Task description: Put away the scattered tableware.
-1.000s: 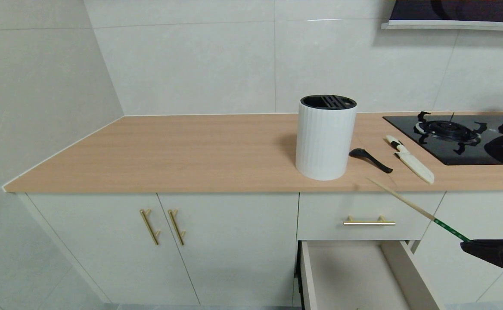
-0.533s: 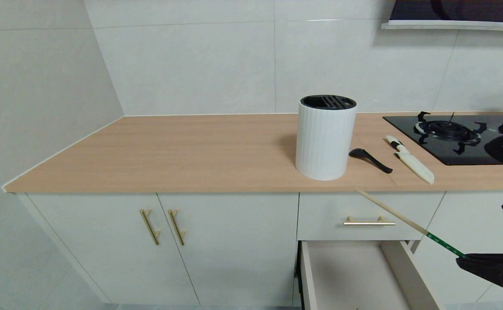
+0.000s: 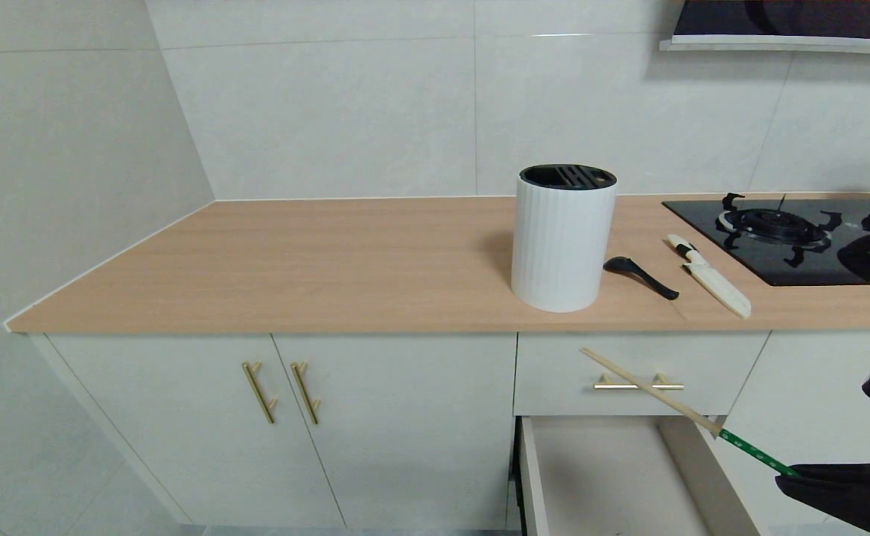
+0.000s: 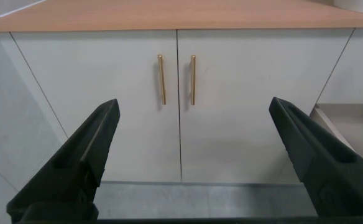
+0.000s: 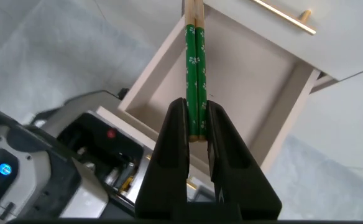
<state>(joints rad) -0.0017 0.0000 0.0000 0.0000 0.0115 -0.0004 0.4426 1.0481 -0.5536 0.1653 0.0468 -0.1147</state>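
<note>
Head view: right gripper [image 3: 786, 475] clamps chopsticks [image 3: 658, 394] slanting above the open drawer [image 3: 528, 469], not yet stowed, with spoon [image 3: 640, 275] and knife [image 3: 710, 279] waiting on the wooden countertop [image 3: 331, 268] beyond it; left wrist view: left gripper [image 4: 194, 109] spread wide, empty, facing white cabinet doors [image 4: 250, 106]; right wrist view: drawer directly below the gripped chopsticks.

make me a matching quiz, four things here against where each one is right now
1 chopsticks
2 black spoon
3 knife
4 lower drawer

a pulled open under the counter
b on the counter, nearest the hob
c clamped in the right pincer
d on the counter between the white knife block and the knife

Pairs: 1-c, 2-d, 3-b, 4-a
</note>
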